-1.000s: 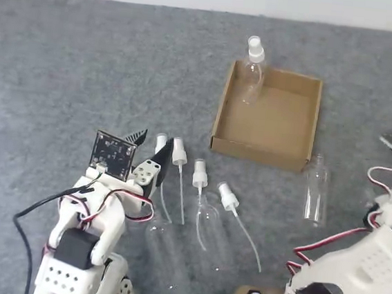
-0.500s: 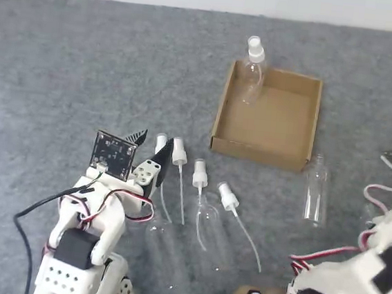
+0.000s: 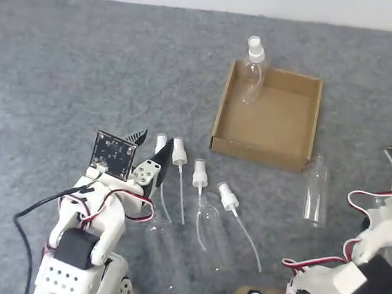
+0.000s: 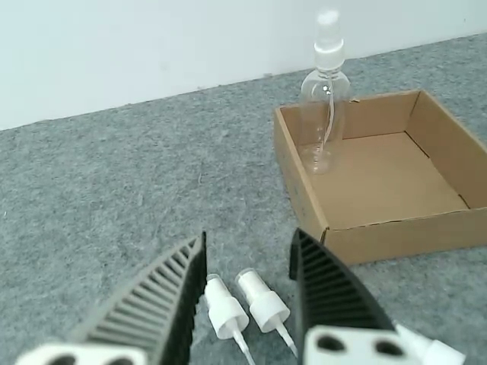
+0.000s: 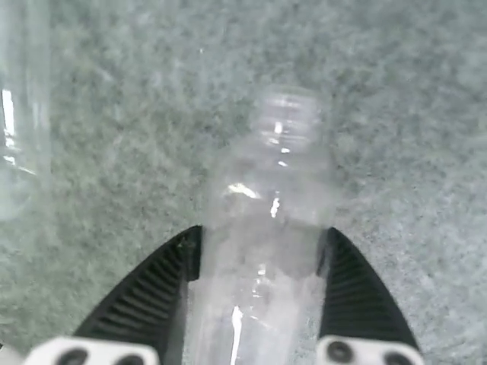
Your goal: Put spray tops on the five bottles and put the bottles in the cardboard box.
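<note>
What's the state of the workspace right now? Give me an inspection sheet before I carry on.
Surface: grey mat, lying flat.
Job's things: cardboard box with one capped bottle standing in a far corner; uncapped bottle outside the box's near wall; four spray tops and two lying bottles by the left arm.
Clutter: nothing seen.
Grippers: left gripper open above two spray tops; right gripper has its jaws open around a bottle with no top.
Cables: black cable at the left arm; red and white wires at the right arm.
Surroundings: white wall.
</note>
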Controlling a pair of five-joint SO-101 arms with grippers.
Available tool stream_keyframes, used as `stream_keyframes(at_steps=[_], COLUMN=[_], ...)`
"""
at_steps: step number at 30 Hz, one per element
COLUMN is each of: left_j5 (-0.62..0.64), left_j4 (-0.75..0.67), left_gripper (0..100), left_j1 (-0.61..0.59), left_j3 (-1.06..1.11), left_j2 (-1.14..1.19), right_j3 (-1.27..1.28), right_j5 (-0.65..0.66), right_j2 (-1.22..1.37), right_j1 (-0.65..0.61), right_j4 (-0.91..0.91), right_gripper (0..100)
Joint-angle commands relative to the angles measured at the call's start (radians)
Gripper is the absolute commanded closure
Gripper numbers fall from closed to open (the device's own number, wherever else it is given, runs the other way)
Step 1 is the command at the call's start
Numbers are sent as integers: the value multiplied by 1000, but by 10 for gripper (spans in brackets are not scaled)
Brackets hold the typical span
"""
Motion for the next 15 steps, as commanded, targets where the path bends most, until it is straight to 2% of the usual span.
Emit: stream_keyframes(at_steps=[1,7,12,15], left_j5=[0,0,0,0], left_j4=[-26,-26,-26,-26], left_gripper=[837,837,837,837], left_j1=[0,-2,0,-2], left_j3=[-4,-4,-4,-4], left_j2=[-15,-15,-15,-15], right_j3=[-2,-26,-43,-61], right_j5=[-14,-20,-61,-63], right_j2=[-68,-99,-156,-160], right_j1=[-39,-81,-111,-139], right_j4=[-13,19,56,70], right_gripper=[790,778,668,669])
